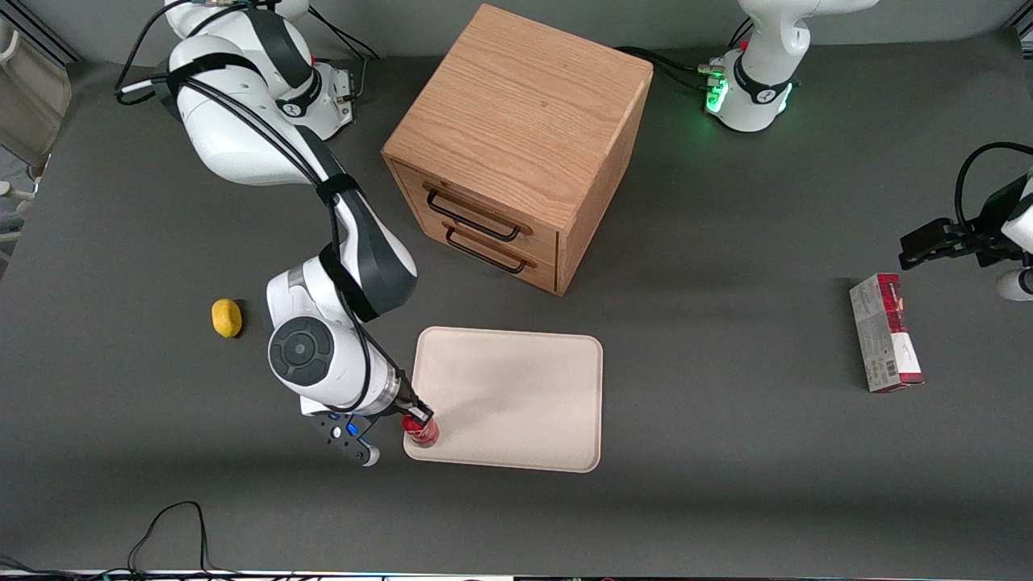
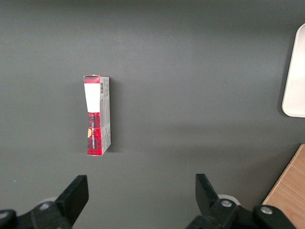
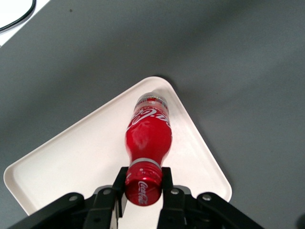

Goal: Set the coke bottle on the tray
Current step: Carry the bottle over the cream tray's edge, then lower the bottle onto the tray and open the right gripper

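The coke bottle (image 1: 421, 432) is small, glossy red with a red cap and white lettering. It stands upright at the corner of the cream tray (image 1: 516, 395) that is nearest the front camera, toward the working arm's end. My right gripper (image 1: 417, 418) is above it, shut on the bottle's cap. In the right wrist view the gripper (image 3: 143, 183) has a finger on each side of the cap, and the bottle (image 3: 147, 138) points down onto the tray (image 3: 86, 148) near its rounded corner. I cannot tell if its base touches the tray.
A wooden drawer cabinet (image 1: 516, 145) stands farther from the front camera than the tray. A yellow lemon (image 1: 227, 317) lies beside the working arm. A red-and-grey carton (image 1: 885, 331) lies toward the parked arm's end, also in the left wrist view (image 2: 97, 115).
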Action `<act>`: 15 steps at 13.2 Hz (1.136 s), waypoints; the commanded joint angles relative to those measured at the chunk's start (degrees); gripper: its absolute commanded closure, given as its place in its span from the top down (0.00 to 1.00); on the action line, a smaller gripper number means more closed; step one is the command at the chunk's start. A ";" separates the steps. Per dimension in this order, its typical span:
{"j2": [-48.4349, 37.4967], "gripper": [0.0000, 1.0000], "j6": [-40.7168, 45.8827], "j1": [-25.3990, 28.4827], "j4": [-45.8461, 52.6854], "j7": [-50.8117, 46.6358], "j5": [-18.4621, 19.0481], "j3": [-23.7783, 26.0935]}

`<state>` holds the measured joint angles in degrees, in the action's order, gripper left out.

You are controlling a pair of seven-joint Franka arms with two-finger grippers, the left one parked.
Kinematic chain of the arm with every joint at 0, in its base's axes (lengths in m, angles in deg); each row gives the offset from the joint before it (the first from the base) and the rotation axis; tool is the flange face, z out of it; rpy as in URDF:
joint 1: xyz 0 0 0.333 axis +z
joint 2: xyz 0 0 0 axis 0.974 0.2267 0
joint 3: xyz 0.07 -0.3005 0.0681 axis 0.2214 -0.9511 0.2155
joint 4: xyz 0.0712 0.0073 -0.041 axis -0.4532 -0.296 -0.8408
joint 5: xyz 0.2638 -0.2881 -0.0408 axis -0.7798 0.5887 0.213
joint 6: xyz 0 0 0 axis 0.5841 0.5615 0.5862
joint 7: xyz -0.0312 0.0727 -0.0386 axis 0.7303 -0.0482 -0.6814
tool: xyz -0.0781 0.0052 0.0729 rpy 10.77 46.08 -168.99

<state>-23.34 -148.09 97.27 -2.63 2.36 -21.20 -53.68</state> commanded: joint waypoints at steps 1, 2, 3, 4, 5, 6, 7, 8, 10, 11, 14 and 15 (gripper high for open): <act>1.68 0.00 -0.71 0.02 2.60 -1.88 0.62 0.22; 1.77 0.00 -0.88 -0.16 2.51 -2.05 0.01 0.40; 1.77 0.00 -0.89 -0.25 2.51 -2.14 -1.47 0.22; 1.86 0.12 -0.89 -0.86 2.51 -2.05 -2.27 0.22; 1.86 0.99 -0.97 -1.21 2.16 -1.61 -2.54 0.13; 1.78 1.00 -1.06 -1.30 2.07 -1.44 -2.54 0.22; 1.77 1.00 -1.06 -1.74 2.07 -1.52 -2.63 0.31; 1.77 1.00 -1.06 -1.83 2.07 -1.52 -2.63 0.31; 1.69 1.00 -1.06 -1.83 2.07 -1.52 -2.54 0.22; 1.25 1.00 -0.80 -1.83 2.07 -1.35 -2.54 0.22; -1.47 1.00 5.05 -4.11 1.89 6.52 -2.81 0.22; -2.52 1.00 9.27 -5.07 1.89 12.05 -3.07 0.22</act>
<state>-23.39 -145.01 94.13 -0.86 6.72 -22.96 -53.72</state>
